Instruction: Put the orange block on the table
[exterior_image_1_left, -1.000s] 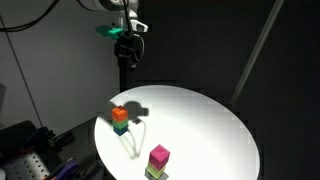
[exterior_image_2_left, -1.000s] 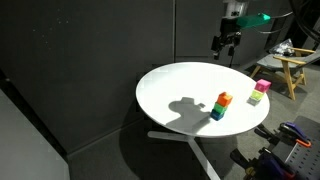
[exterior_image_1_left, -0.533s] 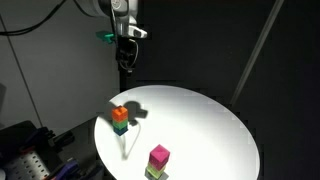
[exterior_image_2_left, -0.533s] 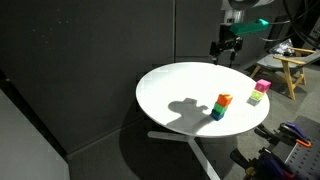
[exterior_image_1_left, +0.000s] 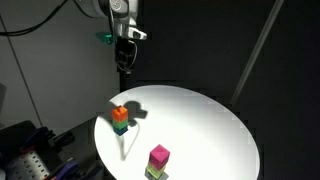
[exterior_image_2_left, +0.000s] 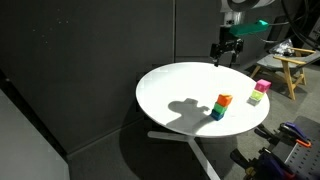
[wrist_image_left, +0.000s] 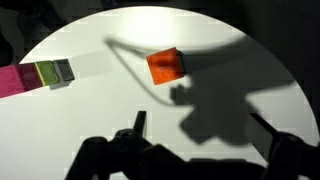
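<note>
The orange block (exterior_image_1_left: 120, 113) sits on top of a green cube (exterior_image_1_left: 120, 127), stacked near the edge of the round white table (exterior_image_1_left: 200, 130). The stack also shows in an exterior view (exterior_image_2_left: 224, 100) and from above in the wrist view (wrist_image_left: 165, 65). My gripper (exterior_image_1_left: 124, 62) hangs high above the table, well over the stack and apart from it; it also shows in an exterior view (exterior_image_2_left: 226, 56). In the wrist view its fingers (wrist_image_left: 200, 135) are spread wide and hold nothing.
A pink cube (exterior_image_1_left: 159, 155) on a yellow-green cube stands near the table's front edge, also in an exterior view (exterior_image_2_left: 262, 87) and the wrist view (wrist_image_left: 12, 80). Dark curtains surround the table. A wooden stool (exterior_image_2_left: 283, 68) and equipment stand beyond it.
My gripper has moved a little lower from a second ago. Little changed in the last half second. The blocks have not moved.
</note>
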